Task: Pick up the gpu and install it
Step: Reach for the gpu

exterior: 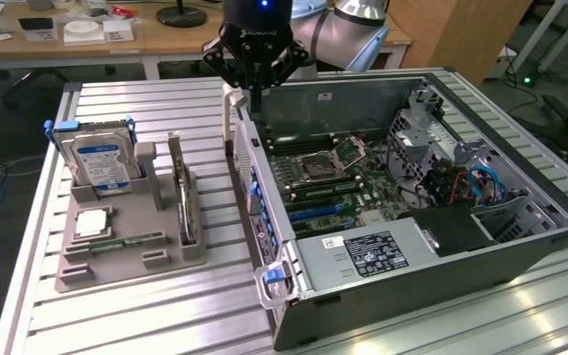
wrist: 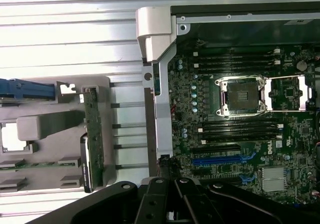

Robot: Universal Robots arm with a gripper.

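One arm: just this one for the job, no other to pick from.
State of the pincer (exterior: 254,95): clenched tight, nothing in it.
Place of the pincer: up over the far end of the computer case (exterior: 442,275), by its side wall.
Place of the gpu (exterior: 180,194): not picked up yet, standing on its thin edge in a slot of the gray holder (exterior: 97,270).
Way from pincer to gpu: off to the exterior view's left, closer to the camera, lower down, well apart.
Long side of the gpu: running far to near, side by side with the case wall, not across it.
In the gray holder: hard drive (exterior: 101,157) with a blue label standing at the back, gpu in the slot nearest the case, small square chip (exterior: 92,222) lying flat, thin green memory stick (exterior: 126,242) lying just beside the chip.
In the computer case: lid off, green board (exterior: 348,185) lying flat, blue card slot (exterior: 313,211) bare.
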